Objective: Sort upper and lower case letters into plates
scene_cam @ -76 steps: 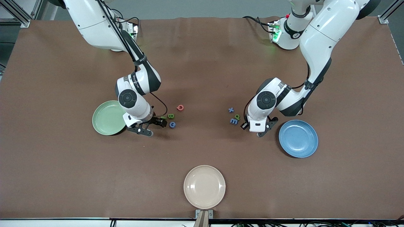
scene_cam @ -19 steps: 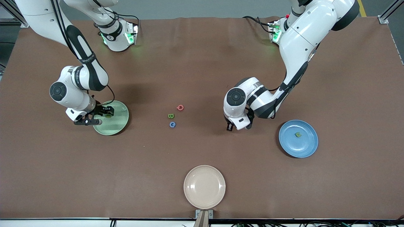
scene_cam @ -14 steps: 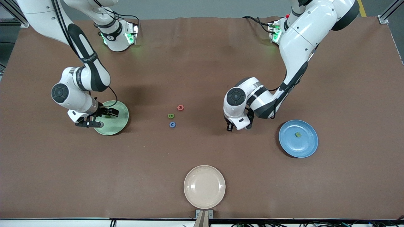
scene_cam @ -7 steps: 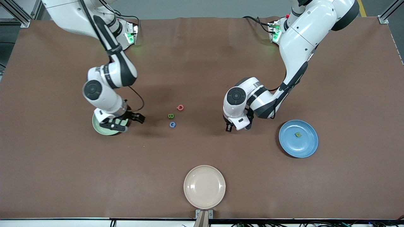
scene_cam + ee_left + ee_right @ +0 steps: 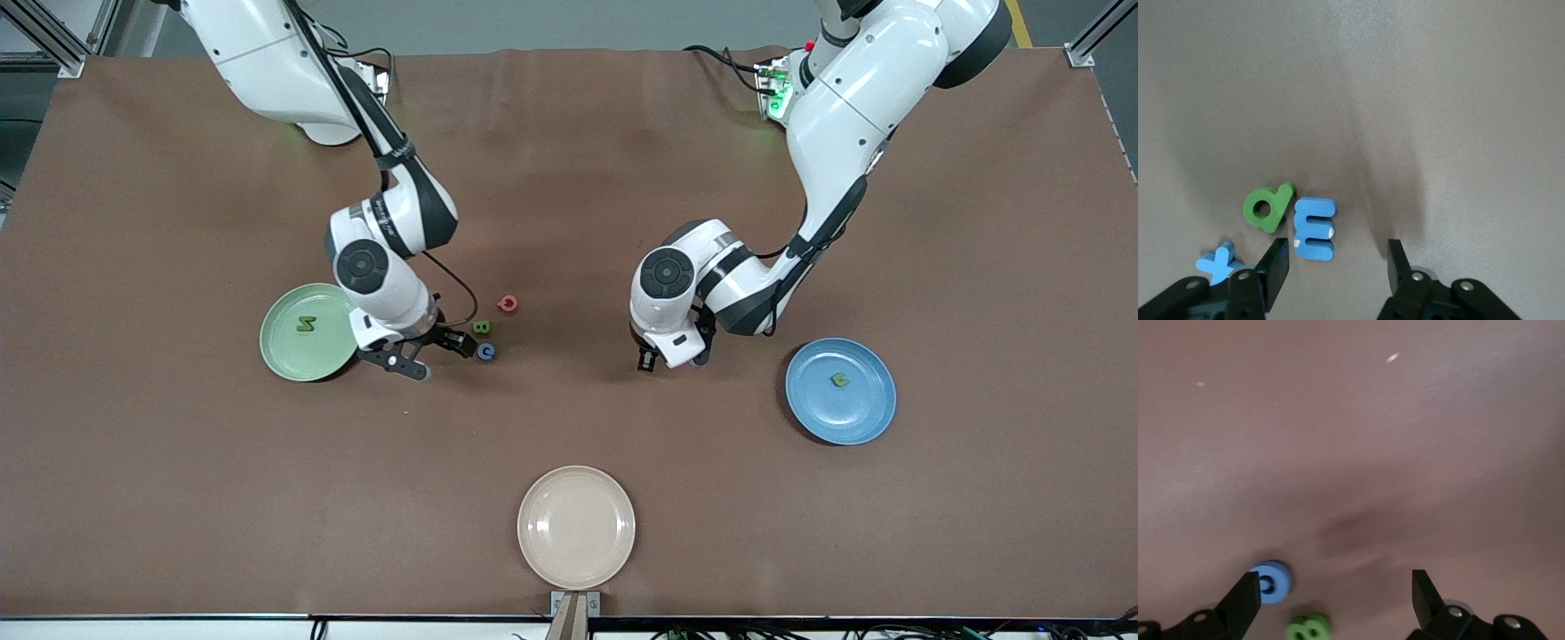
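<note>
- Two Franka arms at work over a brown table, sorting toy letters. The beige plate sits at the camera-side edge, and everything else lies farther from the front camera than it does.
- Toward the right arm's end from the beige plate, the pale green plate holds a green Z. Toward the left arm's end, the blue plate holds one small green letter. Judging by that, each arm feeds the plate at its own end.
- The right gripper hangs low over the table beside the pale green plate, jaws released and empty. Just beside it lie a blue round letter, a green B and a red round letter, probably its next picks.
- The left gripper hovers over its own cluster, jaws apart and grasping nothing. The left wrist view shows a blue E just off one fingertip, a green d touching or nearly touching the E, and a blue x close by.
- Room to move: the d crowds the E, so a finger coming down there may nudge it. The right arm's three letters lie near one another but apart.
- Bare table surrounds both clusters, and the arms are well apart. The beige plate holds nothing.
</note>
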Available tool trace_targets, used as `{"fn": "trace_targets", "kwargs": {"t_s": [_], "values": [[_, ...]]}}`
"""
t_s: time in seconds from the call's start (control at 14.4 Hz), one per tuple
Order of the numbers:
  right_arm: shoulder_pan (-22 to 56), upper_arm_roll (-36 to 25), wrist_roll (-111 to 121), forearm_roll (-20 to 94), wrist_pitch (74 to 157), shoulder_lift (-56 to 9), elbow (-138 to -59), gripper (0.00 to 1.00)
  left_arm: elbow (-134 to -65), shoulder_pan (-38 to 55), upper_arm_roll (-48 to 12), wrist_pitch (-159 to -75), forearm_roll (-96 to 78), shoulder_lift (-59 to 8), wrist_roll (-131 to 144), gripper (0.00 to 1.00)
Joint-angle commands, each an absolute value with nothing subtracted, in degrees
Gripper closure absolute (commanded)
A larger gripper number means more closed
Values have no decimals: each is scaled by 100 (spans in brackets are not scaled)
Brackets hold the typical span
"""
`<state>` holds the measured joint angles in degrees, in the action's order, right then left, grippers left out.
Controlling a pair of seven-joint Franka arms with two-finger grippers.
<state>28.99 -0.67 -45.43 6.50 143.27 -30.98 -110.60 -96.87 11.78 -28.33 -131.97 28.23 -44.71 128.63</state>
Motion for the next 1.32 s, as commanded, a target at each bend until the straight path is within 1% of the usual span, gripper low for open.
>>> {"fn": "trace_targets", "kwargs": {"t_s": [0.0,0.14,0.28,0.63,0.77,0.91,1.05,1.25], "values": [[3120,-123,-4938,642,14291,-3497,-10618,0,-9721,1178,-2830,-13263,2883,-4474,13008,32],[3260,-132,-5053,615,14317,-3621,-10547,3,-9729,1178,-2830,-13263,2883,-4465,13008,32],[3348,-141,-5071,615,14352,-3682,-10556,9,-9729,1169,-2830,-13263,2883,-4482,13008,32],[3507,-150,-5168,615,14370,-3744,-10556,17,-9729,1169,-2821,-13324,2883,-4526,12999,32],[3551,-158,-5194,615,14370,-3770,-10547,21,-9729,1152,-2821,-13324,2883,-4526,12990,36],[3551,-158,-5212,606,14370,-3771,-10547,28,-9729,1125,-2821,-13324,2892,-4535,12990,43],[3542,-167,-5212,519,14370,-3771,-10494,28,-9738,1108,-2821,-13324,2892,-4526,12973,51],[3463,-167,-5212,247,14370,-3771,-10468,28,-9773,1090,-2821,-13324,2892,-4518,12955,58]]}}
